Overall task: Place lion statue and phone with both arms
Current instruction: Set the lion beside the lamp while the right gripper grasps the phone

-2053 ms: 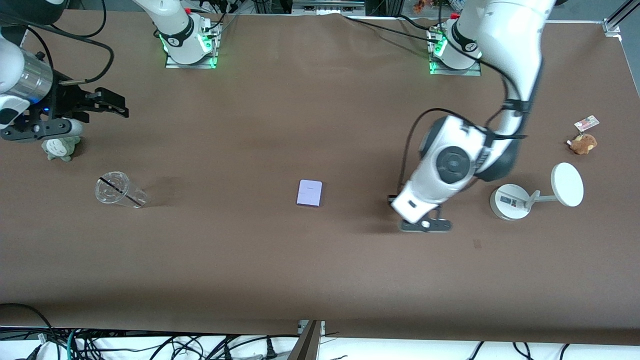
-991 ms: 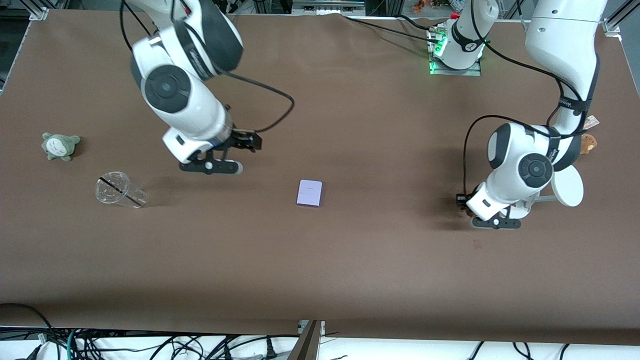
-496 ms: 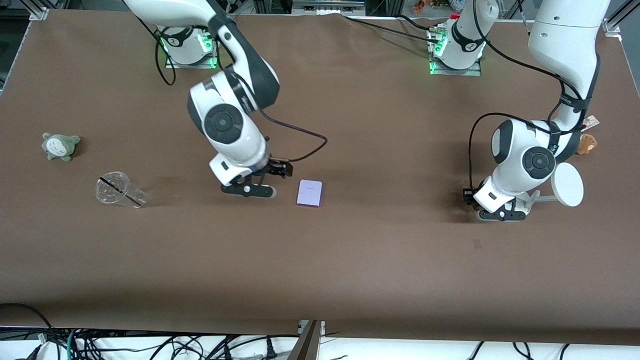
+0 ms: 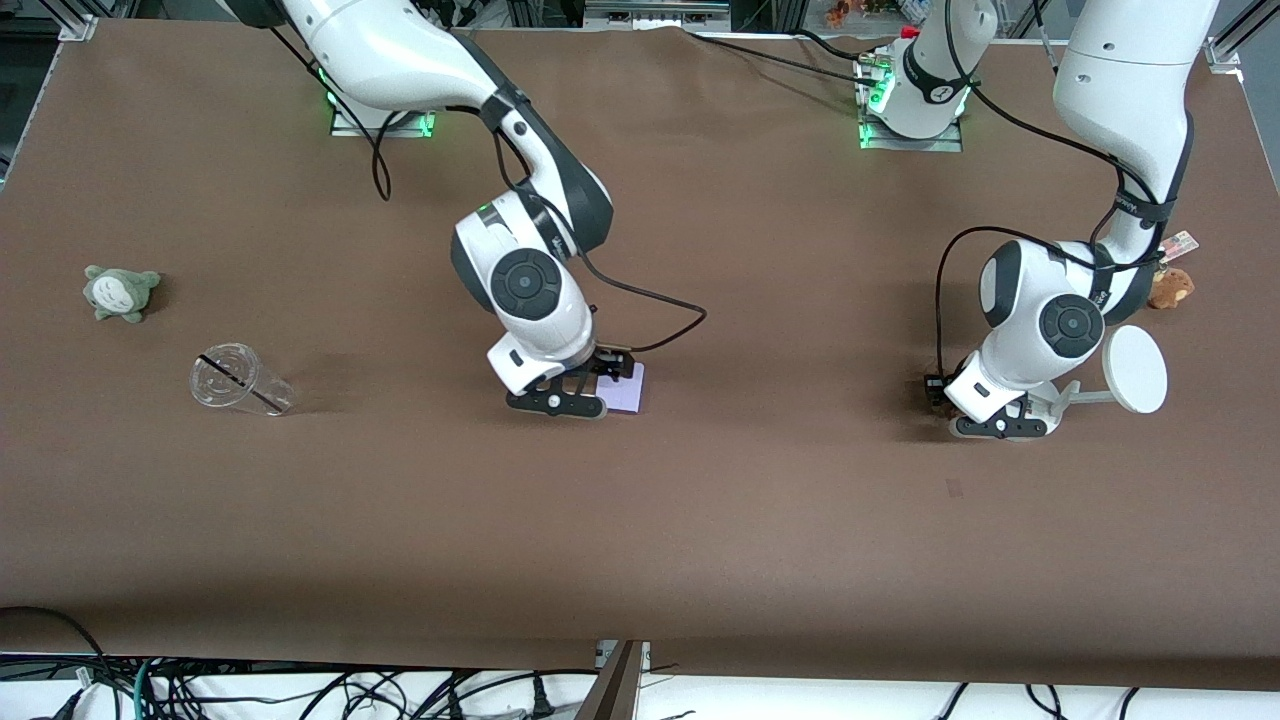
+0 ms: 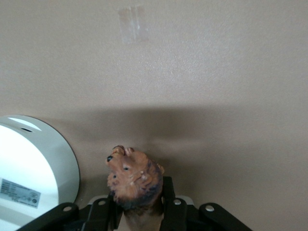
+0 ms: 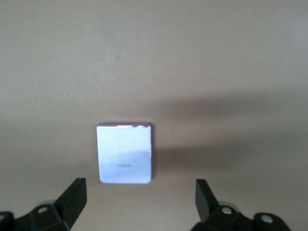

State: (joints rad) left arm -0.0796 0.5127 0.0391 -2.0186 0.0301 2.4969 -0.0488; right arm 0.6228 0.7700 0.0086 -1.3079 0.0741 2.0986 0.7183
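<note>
Over the phone (image 6: 125,154) now — right claw (image 6: 139,202) wide; left claw (image 5: 139,211) grips lion statue (image 5: 134,180).

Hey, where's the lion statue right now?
The lion statue is clamped in the left gripper, low over the table beside the white stand's round base, toward the left arm's end.

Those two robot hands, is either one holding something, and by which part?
The left hand grips the lion statue by its body, head sticking out. The right hand is open over the phone, holding nothing.
</note>
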